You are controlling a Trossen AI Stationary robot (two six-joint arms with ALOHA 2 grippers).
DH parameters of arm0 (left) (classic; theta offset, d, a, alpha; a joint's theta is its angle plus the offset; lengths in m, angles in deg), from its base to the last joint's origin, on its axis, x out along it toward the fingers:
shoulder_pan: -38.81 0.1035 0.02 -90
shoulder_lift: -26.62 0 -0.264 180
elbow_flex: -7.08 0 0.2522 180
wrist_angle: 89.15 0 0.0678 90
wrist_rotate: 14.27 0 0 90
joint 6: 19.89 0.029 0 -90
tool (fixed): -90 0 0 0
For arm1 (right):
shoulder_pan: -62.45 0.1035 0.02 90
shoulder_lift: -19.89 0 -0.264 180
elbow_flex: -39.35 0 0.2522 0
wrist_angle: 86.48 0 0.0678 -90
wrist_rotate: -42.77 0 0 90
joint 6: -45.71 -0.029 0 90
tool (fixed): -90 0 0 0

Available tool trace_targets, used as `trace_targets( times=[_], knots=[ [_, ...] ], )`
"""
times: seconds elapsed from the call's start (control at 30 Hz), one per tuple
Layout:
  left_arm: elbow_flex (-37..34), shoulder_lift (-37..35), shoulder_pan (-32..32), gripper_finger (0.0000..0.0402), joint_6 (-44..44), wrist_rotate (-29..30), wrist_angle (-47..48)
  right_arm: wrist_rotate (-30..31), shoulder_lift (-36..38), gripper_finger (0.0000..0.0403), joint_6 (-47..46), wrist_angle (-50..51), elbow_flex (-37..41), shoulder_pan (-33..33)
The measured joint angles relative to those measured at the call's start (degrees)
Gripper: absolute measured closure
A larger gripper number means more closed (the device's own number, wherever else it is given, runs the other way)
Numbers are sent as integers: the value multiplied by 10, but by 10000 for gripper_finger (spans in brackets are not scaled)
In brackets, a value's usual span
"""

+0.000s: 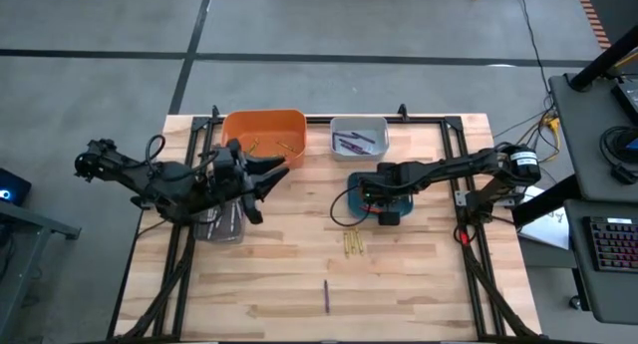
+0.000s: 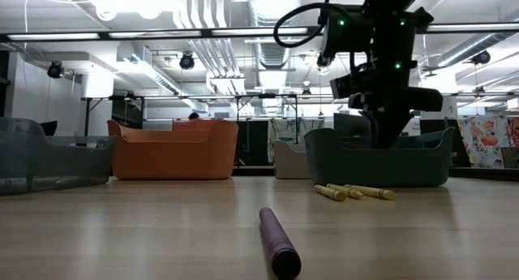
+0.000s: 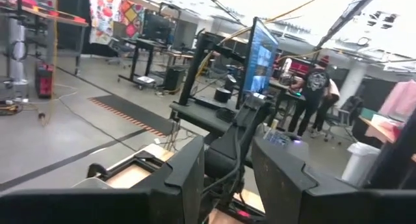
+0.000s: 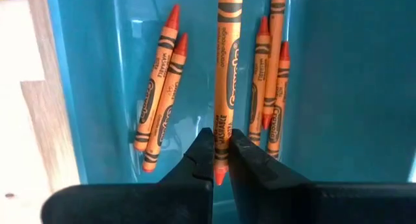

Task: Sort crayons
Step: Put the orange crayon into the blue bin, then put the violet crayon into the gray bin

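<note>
- The right gripper [image 4: 221,160] is closed on an orange crayon [image 4: 227,68], pinched near its pointed end; the rest of the stick runs straight out ahead of the fingertips.
- The right gripper is held over the teal bin [image 4: 338,87], where five more orange crayons [image 4: 159,94] lie flat on the floor below the held one, two to one side of it and three to the other.
- The left gripper [image 1: 261,174] waits beside the orange bin [image 1: 264,130], its fingers parted with nothing seen between them.
- A few yellow crayons [image 1: 353,244] lie on the table [image 1: 419,284] just in front of the teal bin, nearest the right gripper; a single purple crayon [image 1: 325,296] lies farther off, well apart from either gripper.
- Purple crayons [image 1: 351,140] are seen in the grey bin [image 1: 359,137].
- A crayon is judged light and stiff, but waxy and brittle: it may snap under a hard squeeze, and its round body may roll when nudged.
- A grip across the paper-wrapped middle is judged safest; a hold near an end, as here, lets the stick pivot.
</note>
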Motion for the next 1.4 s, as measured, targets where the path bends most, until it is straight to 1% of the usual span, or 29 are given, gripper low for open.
trace_targets(
  times=[0.1,0.2,0.27,0.37,0.5,0.67,0.77,0.9,1.0,1.1,1.17,1.27,1.4],
  knots=[
    [0,1,0,290,1,16,4,-1,0,379,0,-6,0,-2],
    [-2,5,0,290,0,35,15,-1,0,350,-10,-9,-8,-3],
    [-2,8,0,290,-3,35,18,-2,0,329,-16,-7,-15,-5],
    [-2,15,0,290,-13,37,26,-1,0,311,-29,-2,-30,-7],
    [-2,27,0,290,-34,36,31,-1,0,305,-35,18,-65,-7],
    [-2,45,0,290,-99,35,56,-4,2,310,-89,77,-138,-6],
    [-2,57,-1,290,-160,32,85,-33,7,315,-137,115,-188,-4],
    [-2,79,-1,290,-239,-15,121,-96,25,321,-197,132,-235,8],
    [-2,102,-2,290,-295,-52,132,-101,58,325,-227,126,-247,37],
    [-2,129,-5,290,-351,-96,132,-67,100,325,-260,124,-247,78],
    [-2,147,-8,291,-405,-125,131,-45,129,325,-279,122,-240,108],
    [-2,177,-17,294,-513,-165,131,-9,168,326,-306,106,-230,152],
    [-2,230,-44,303,-674,-231,124,31,201,323,-311,101,-220,198]
  ],
)
